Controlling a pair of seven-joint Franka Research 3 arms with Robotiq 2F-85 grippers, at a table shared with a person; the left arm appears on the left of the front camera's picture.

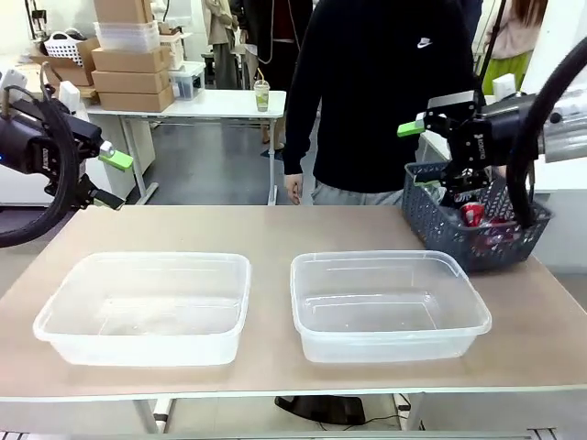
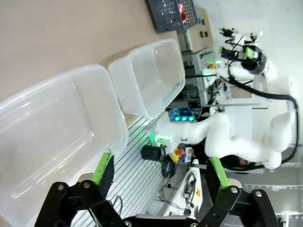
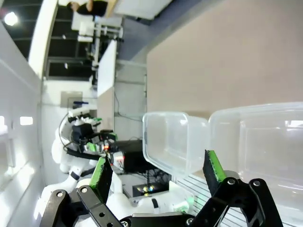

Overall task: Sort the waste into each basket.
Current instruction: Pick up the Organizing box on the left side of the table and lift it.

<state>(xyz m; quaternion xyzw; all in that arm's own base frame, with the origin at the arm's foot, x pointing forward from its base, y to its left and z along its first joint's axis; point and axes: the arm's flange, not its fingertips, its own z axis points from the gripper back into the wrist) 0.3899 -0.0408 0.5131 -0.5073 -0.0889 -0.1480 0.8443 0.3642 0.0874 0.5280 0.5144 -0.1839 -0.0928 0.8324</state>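
Note:
Two clear rectangular tubs, the baskets, stand side by side on the table and hold nothing: the left one and the right one. The waste lies in a dark grey slatted basket at the table's far right, where a red can shows. My right gripper hangs open just above that grey basket. My left gripper is open in the air beyond the table's left end.
A person in a black top stands at the far side, one hand hanging near the table's edge. Bare tabletop stretches between the tubs and the far edge. Desks, boxes and shelves fill the room behind.

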